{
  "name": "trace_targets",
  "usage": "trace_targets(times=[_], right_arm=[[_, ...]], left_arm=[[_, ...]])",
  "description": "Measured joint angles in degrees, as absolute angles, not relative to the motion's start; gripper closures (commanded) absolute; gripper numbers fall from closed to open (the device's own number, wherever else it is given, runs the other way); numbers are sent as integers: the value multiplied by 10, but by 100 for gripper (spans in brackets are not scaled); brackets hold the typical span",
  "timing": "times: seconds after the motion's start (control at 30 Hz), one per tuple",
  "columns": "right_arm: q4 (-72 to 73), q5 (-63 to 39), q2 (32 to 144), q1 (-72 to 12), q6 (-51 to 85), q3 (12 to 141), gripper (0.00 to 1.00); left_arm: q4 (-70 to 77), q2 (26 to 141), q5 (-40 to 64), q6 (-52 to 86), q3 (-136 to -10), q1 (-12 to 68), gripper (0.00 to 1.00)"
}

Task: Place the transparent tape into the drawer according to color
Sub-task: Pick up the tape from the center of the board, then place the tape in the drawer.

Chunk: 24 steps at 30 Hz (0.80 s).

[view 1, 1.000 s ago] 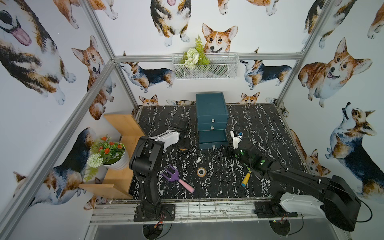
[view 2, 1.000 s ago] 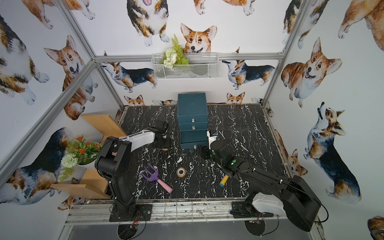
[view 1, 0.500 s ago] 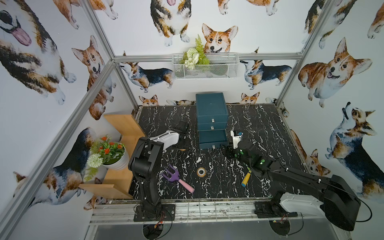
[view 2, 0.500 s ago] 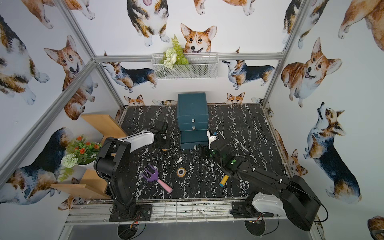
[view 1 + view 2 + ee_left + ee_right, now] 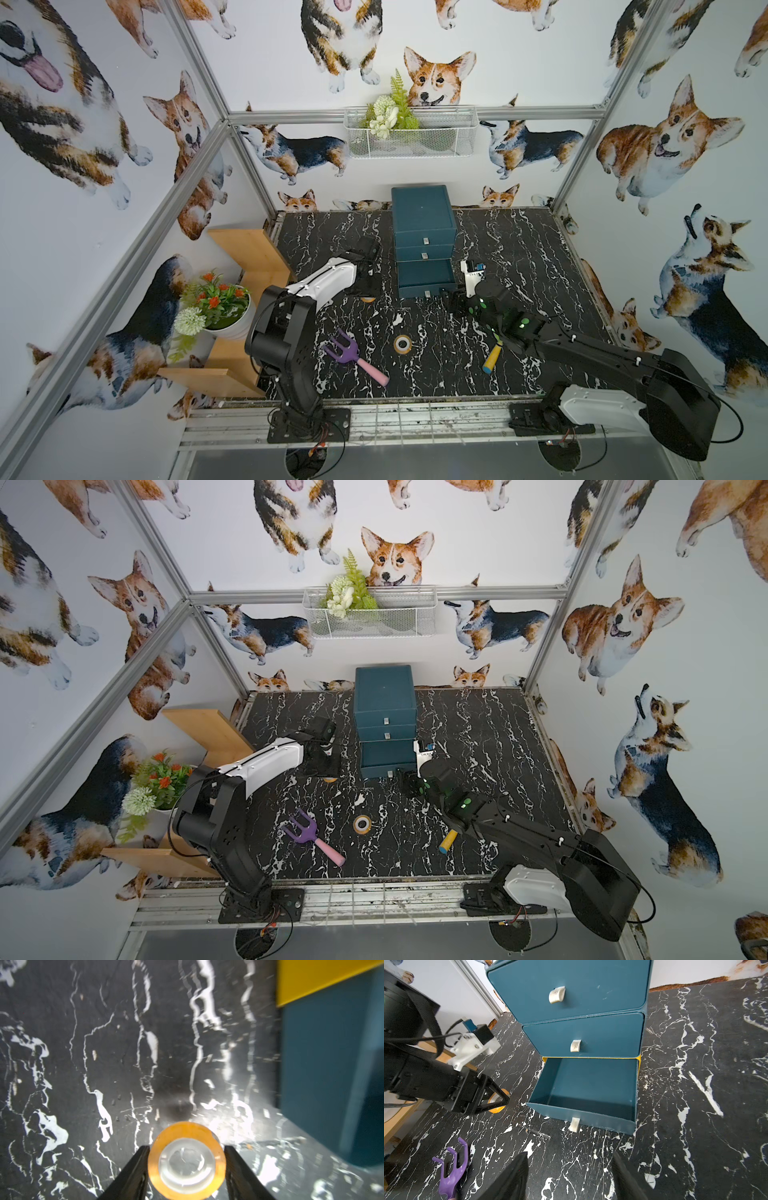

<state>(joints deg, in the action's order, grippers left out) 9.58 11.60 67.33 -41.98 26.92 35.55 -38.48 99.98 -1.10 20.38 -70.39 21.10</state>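
Note:
An orange-tinted transparent tape roll [image 5: 186, 1160] sits between my left gripper's [image 5: 186, 1148] black fingers, which press on both its sides. It lies low at the tabletop, left of the teal drawer unit [image 5: 423, 216]. In the right wrist view the same roll [image 5: 497, 1103] shows behind the left gripper's fingers [image 5: 500, 1095]. A second orange-brown tape roll [image 5: 402, 344] [image 5: 362, 824] lies flat mid-table. The bottom drawer [image 5: 591, 1084] is pulled out and empty; the two above are closed. My right gripper [image 5: 570, 1155] stands open and empty in front of the open drawer.
A purple toy rake [image 5: 347, 353] lies front left. A yellow-handled toy tool [image 5: 491, 359] lies partly under the right arm. A flower pot [image 5: 220, 303] and a wooden shelf [image 5: 249, 257] stand at the left edge. A wire basket [image 5: 409, 133] hangs on the back wall.
My left gripper's jaws have narrowed onto the orange roll. My right arm has stayed about where it was; my left arm's elbow has shifted left and toward the front.

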Motion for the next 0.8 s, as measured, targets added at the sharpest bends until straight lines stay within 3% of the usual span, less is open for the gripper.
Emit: trace_targets(times=[0.4, 0.8], right_arm=[[87, 122, 650, -412, 269, 356, 31], [77, 127, 609, -412, 271, 337, 31]], left_arm=[[-392, 1021, -22, 244, -844, 356, 43], [-249, 1045, -86, 268, -777, 387, 41]])
